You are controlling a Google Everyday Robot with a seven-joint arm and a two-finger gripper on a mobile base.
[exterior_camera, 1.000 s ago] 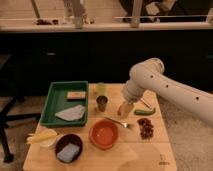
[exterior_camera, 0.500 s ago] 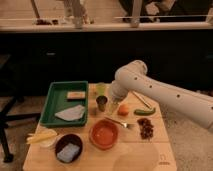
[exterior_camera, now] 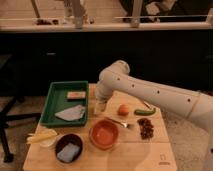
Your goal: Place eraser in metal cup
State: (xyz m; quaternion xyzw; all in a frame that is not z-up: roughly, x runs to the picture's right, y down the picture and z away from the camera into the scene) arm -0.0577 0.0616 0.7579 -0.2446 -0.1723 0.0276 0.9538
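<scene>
The eraser (exterior_camera: 76, 95), a small tan block with a darker band, lies flat at the back of the green tray (exterior_camera: 50, 102). The white arm reaches in from the right. My gripper (exterior_camera: 100, 107) hangs down just right of the tray's right edge, about a hand's width right of the eraser. The metal cup is hidden behind the arm and gripper. The pale yellow-green cup is hidden too.
A grey folded cloth (exterior_camera: 70, 114) lies in the tray's front. An orange bowl (exterior_camera: 104, 134) sits in front of the gripper, with a utensil (exterior_camera: 120, 123), an orange fruit (exterior_camera: 123, 109), a green pepper (exterior_camera: 145, 111) and dark snacks (exterior_camera: 146, 128) to its right. A dark bowl with a blue sponge (exterior_camera: 68, 148) and a yellow item (exterior_camera: 42, 136) sit front left.
The arm has swung left across the table, carrying the gripper from near the orange fruit to the tray's right edge, where it now covers the cups.
</scene>
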